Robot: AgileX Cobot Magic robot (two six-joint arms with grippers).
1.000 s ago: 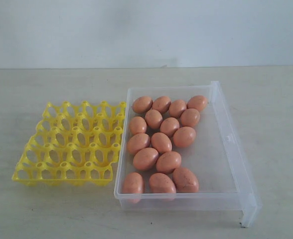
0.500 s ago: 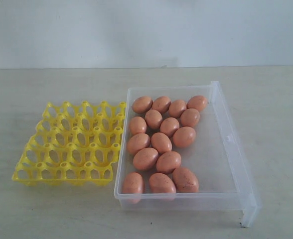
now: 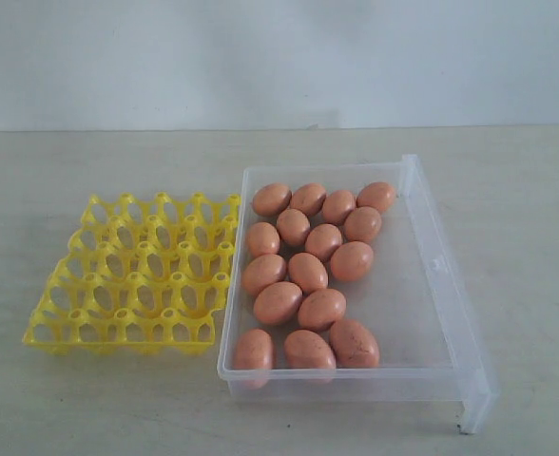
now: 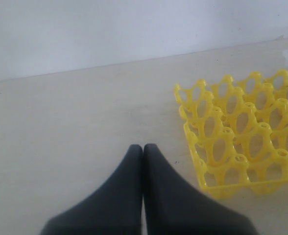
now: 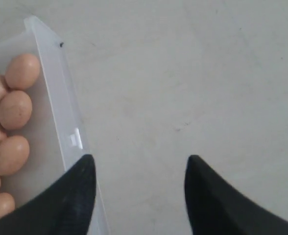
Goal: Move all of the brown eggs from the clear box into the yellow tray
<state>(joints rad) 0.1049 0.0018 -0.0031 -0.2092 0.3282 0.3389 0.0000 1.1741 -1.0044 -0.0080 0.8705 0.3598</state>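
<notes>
Brown eggs [image 3: 307,272]: sixteen by my count, all lying loose in the clear box [image 3: 430,275], bunched toward the side nearest the tray, most of them touching.
Yellow tray [image 3: 127,334]: one, just beside the box on the table [image 3: 89,418]; no egg in any cup.
Clear box: one.
Left gripper [image 4: 143,147]: fingers pressed together, nothing between them, hovering over bare table near the tray's corner.
Right gripper [image 5: 139,164]: jaws spread apart and empty, over the table just outside the box, one finger above its flanged wall.
Risk, box: coming in from there, that finger could clip the wall and shove the box, setting the eggs rolling.
Risk, eggs: packed so tightly, picking one likely nudges its neighbours; a smooth oval may squirt out of the jaws.
Risk, tray: it looks light and openwork, so an egg landing on a post rather than in a cup could tip off or shift it.
</notes>
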